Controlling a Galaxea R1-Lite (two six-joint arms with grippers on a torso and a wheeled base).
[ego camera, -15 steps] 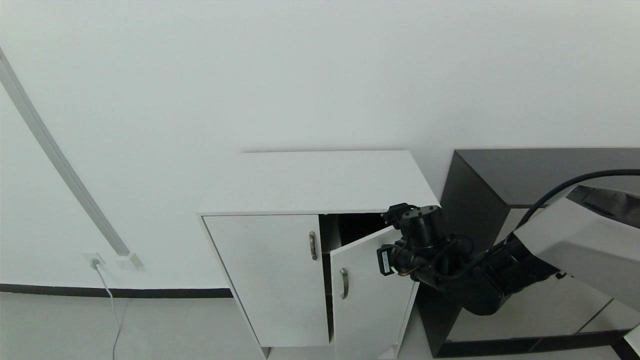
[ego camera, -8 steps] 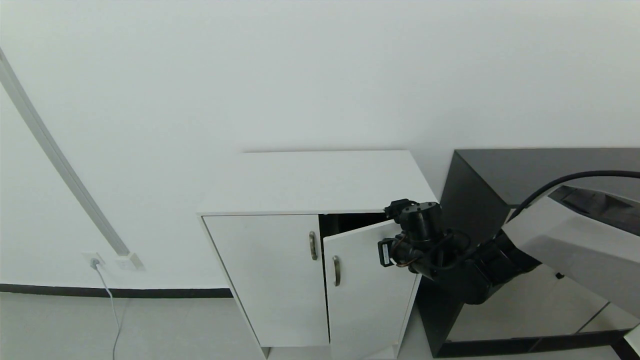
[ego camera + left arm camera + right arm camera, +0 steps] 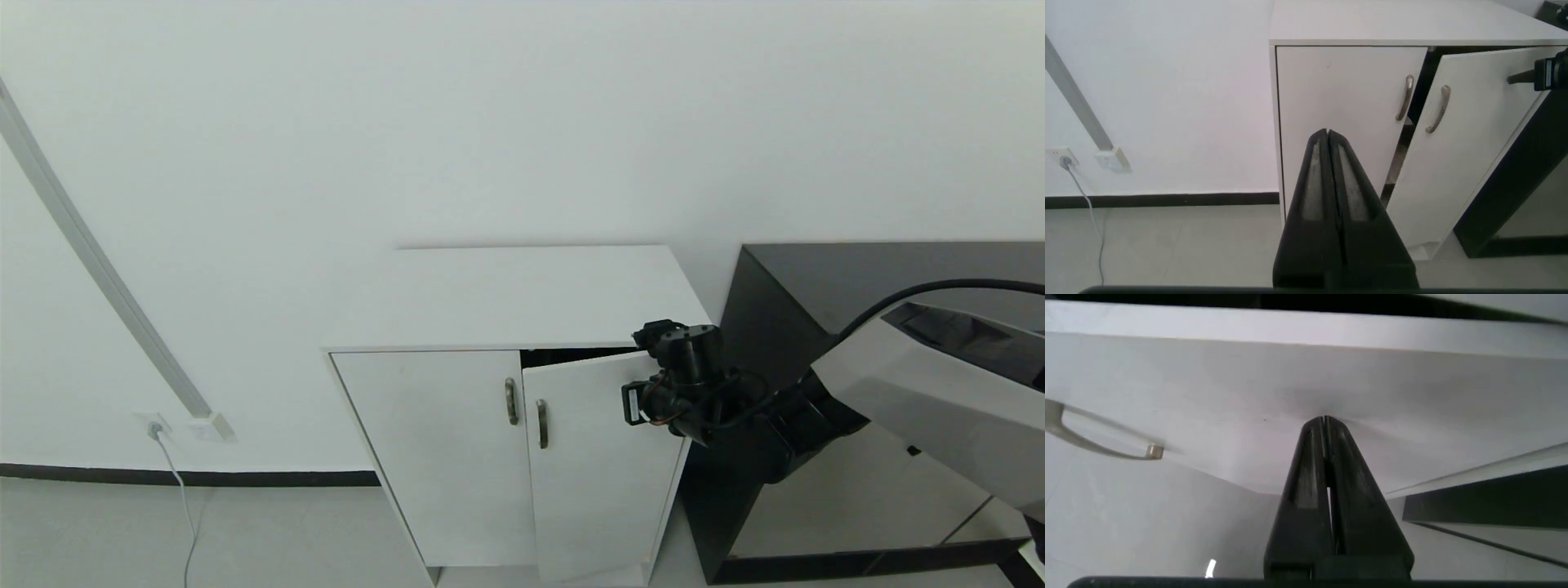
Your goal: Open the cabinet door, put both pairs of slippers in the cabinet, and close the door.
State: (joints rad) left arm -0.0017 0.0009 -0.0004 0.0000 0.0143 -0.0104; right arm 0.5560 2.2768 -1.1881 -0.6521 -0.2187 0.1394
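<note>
The white cabinet stands against the wall with its left door closed. Its right door is almost closed, with a narrow dark gap left along the top edge. My right gripper is shut and empty, its tips pressed against the right door's outer face, away from the door's handle. That handle sits next to the left door's handle. My left gripper is shut and empty, held well back from the cabinet and pointing at its left door.
A black cabinet stands directly right of the white one. A wall socket with a hanging cable and a slanted white conduit are on the wall to the left. Bare grey floor lies in front.
The right door has swung from clearly ajar to nearly closed. My right gripper has followed it inward against its face, and the dark opening has shrunk to a thin gap.
</note>
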